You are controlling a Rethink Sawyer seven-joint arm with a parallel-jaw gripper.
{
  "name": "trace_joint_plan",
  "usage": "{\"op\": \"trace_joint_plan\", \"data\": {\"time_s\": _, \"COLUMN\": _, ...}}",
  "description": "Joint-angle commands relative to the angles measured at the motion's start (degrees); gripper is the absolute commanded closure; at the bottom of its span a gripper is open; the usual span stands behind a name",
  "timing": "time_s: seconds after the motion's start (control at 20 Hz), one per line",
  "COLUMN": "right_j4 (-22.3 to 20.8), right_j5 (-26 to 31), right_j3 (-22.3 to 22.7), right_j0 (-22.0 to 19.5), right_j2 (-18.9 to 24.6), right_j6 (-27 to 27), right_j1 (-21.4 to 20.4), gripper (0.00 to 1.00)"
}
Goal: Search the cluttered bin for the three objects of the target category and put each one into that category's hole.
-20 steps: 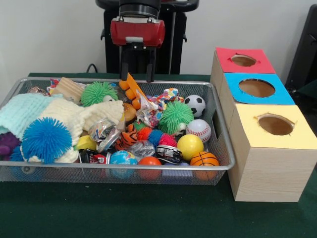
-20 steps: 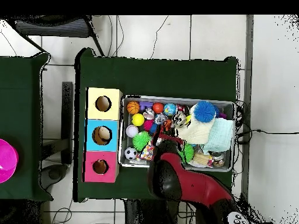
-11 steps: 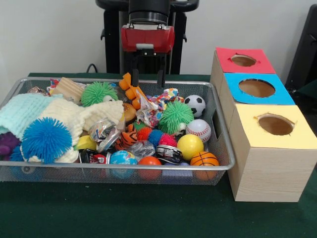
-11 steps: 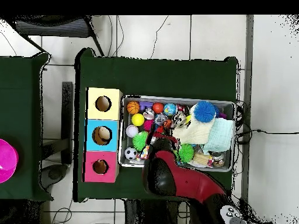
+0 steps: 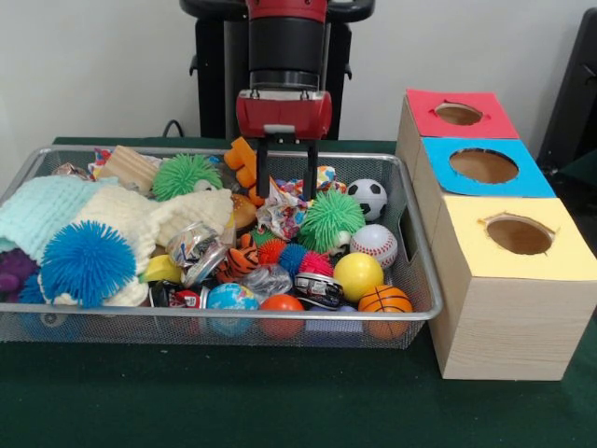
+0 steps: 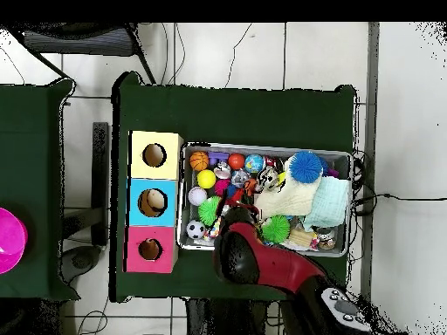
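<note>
End effector (image 5: 286, 194), fingers spread and holding nothing, hangs over the crinkly wrapper (image 5: 277, 213) at the back middle of the wire bin (image 5: 418, 280). Just beside it sit a green spiky ball (image 5: 330, 219) and soccer ball (image 5: 367, 198).

The bin (image 5: 410, 233) is fine wire mesh with a smooth metal rim. The counter (image 5: 280, 401) wears matt dark green cloth. The box (image 5: 508, 322) beside it shows pale wood grain on its sides, with flat matt red, blue and yellow tops. Inside the bin, the blankets (image 5: 56, 210) look soft and knitted, the spiky balls (image 5: 86, 261) rubbery, the yellow ball (image 5: 357, 275) smooth, and the wrappers (image 5: 191, 245) shiny and crinkled.
</note>
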Motion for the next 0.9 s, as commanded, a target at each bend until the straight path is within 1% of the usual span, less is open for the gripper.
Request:
{"op": "trace_joint_plan", "data": {"time_s": 0.05, "right_j4": 0.78, "right_j5": -6.07, "right_j3": -7.19, "right_j0": -0.27, "right_j2": 1.13, "right_j6": 10.73, "right_j1": 5.41, "gripper": 0.0}}
{"op": "trace_joint_plan", "data": {"time_s": 0.35, "right_j4": 0.95, "right_j5": -5.79, "right_j3": -9.12, "right_j0": -0.46, "right_j2": 1.41, "right_j6": 9.89, "right_j1": 5.76, "gripper": 0.0}}
{"op": "trace_joint_plan", "data": {"time_s": 0.6, "right_j4": 0.56, "right_j5": -4.52, "right_j3": -10.65, "right_j0": -0.85, "right_j2": 1.87, "right_j6": 8.93, "right_j1": 5.46, "gripper": 0.0}}
{"op": "trace_joint_plan", "data": {"time_s": 0.9, "right_j4": -0.35, "right_j5": -2.31, "right_j3": -13.68, "right_j0": -1.59, "right_j2": 2.73, "right_j6": 7.5, "right_j1": 6.33, "gripper": 0.0}}
